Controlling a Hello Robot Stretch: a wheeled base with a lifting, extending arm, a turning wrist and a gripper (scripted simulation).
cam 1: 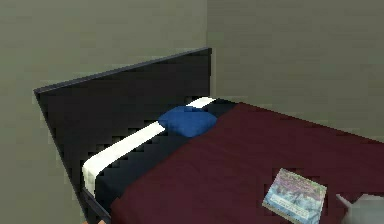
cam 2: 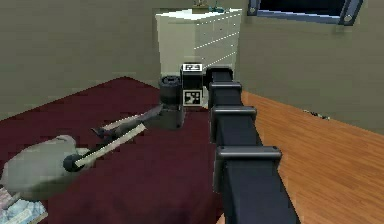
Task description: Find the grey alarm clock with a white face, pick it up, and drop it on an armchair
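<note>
Take care: the gripper hangs over the bed, well away from the white dresser, you cannot tell whether its claw is spread or holds anything, nor where the alarm clock is, so turning now may swing the arm across the bed

- The arm rises as a dark square bar from the arm side view's bottom edge, extended in stepped segments.
- Two white squares with black marks stand at its far end.
- The gripper sits just left of them, and I cannot tell whether it holds anything.
</note>
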